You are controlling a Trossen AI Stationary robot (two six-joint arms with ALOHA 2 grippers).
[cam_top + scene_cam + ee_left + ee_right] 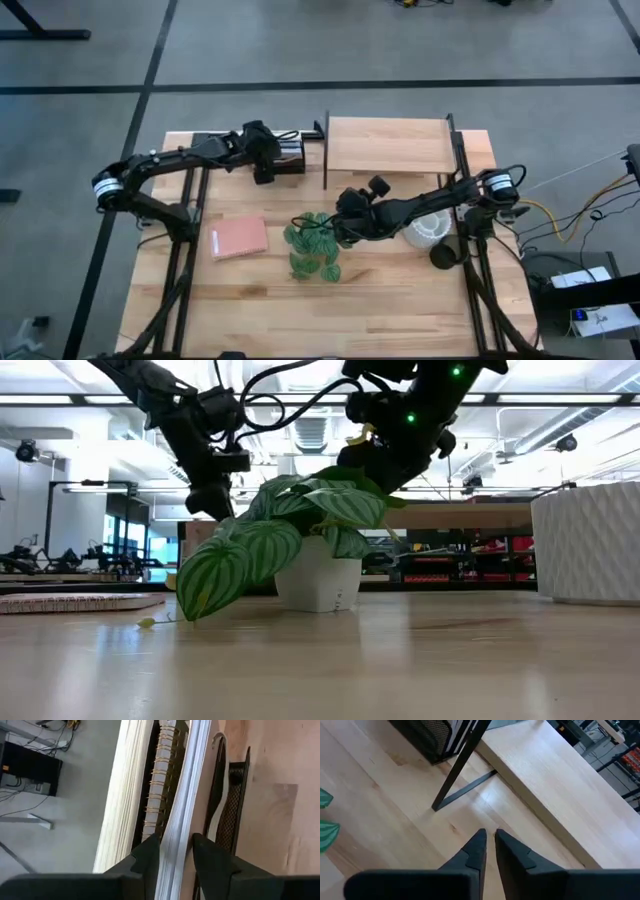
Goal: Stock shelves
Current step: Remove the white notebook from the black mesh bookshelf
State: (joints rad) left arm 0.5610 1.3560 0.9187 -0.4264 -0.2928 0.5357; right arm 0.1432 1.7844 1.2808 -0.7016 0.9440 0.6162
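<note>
The shelves (388,143) stand at the far edge of the table (400,310), right of centre, with the pale board lying lengthwise across the table's width. The left gripper (263,168) is at the book rack (292,152), just beside the shelves' left end. In the left wrist view its fingers (150,857) straddle the edge of one white-paged book (180,815) — whether they press it yet cannot be told, though the jaws stand apart by that book's thickness. The book's spine runs straight away from the fingers. The right gripper (490,847) hovers over bare tabletop near the plant (315,245), fingertips nearly together and holding nothing, with the board's front edge just ahead. The left arm is judged the working one: its load must travel rightward — along the board's long axis.
</note>
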